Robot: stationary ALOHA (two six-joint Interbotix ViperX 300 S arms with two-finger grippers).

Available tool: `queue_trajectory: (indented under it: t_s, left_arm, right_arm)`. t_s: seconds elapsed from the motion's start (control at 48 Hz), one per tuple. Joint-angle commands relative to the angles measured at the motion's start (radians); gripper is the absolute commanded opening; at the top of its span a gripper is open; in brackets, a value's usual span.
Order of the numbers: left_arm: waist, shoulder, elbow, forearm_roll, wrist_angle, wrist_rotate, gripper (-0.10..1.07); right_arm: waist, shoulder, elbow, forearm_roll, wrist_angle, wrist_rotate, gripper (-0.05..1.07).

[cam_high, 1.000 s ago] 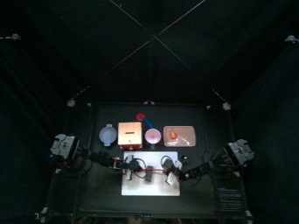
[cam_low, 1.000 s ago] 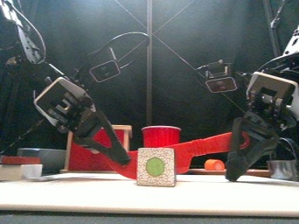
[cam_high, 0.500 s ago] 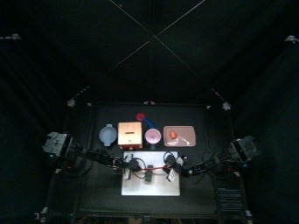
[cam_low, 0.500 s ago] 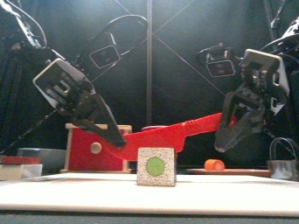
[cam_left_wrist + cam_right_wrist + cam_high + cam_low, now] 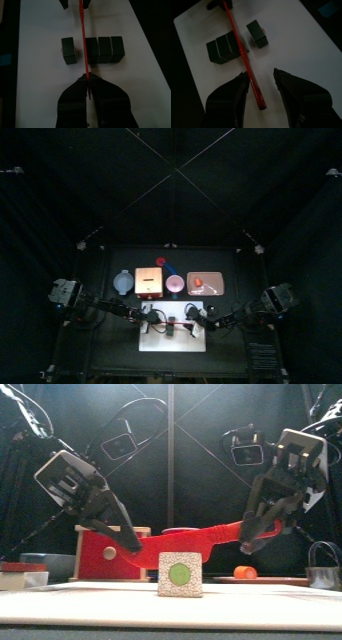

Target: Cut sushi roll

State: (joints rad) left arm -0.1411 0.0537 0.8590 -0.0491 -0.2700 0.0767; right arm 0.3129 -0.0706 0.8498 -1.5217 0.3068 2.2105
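No text, label, brand, number or sign can be read anywhere on the things in these views

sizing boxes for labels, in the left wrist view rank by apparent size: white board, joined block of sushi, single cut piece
1. white board
2. joined block of sushi
3. single cut piece

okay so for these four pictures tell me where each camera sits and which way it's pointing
Top: high overhead, looking straight down at the table; both arms enter from the sides.
Front: at the table's front edge, looking level across; both arms hang over the red knife.
Left wrist: on the left arm, looking down past its pincer, shut on the knife, at the board.
Right wrist: on the right arm, looking down past its open pincer at the knife.
Shared: both wrist views show the cut sushi roll, one piece apart.
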Motion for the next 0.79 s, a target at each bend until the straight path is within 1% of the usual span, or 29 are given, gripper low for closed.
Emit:
queue_trajectory:
  t_s: [0.0,0.208,0.292,0.354,0.396,0.562,0.667,0.771]
  left_arm:
    - [0.005,-0.021,-0.017,0.005,-0.003,0.002,0.42]
    - [0.006,-0.026,-0.017,0.005,-0.005,0.002,0.42]
    - [0.008,-0.034,-0.017,0.005,-0.005,0.002,0.42]
    - [0.011,-0.040,-0.017,0.005,-0.003,0.002,0.42]
    - [0.012,-0.043,-0.017,0.005,-0.003,0.002,0.42]
    - [0.017,-0.049,-0.017,0.012,-0.003,0.002,0.42]
    - [0.017,-0.049,-0.017,0.014,-0.003,0.002,0.42]
    - [0.017,-0.049,-0.017,0.014,-0.003,0.002,0.42]
  right_arm:
    - [-0.014,-0.044,-0.015,-0.014,-0.021,0.000,0.79]
    - [-0.029,-0.044,-0.011,-0.020,-0.052,0.000,0.78]
    - [-0.029,-0.044,-0.008,-0.020,-0.054,0.000,0.74]
    - [-0.029,-0.044,-0.005,-0.021,-0.054,0.000,0.67]
    - [-0.031,-0.044,0.000,-0.021,-0.054,0.000,0.60]
    - [-0.035,-0.044,0.005,-0.021,-0.052,0.002,0.39]
    - [-0.038,-0.052,0.005,-0.021,-0.049,0.002,0.29]
    - [-0.041,-0.066,0.003,-0.028,-0.049,0.000,0.22]
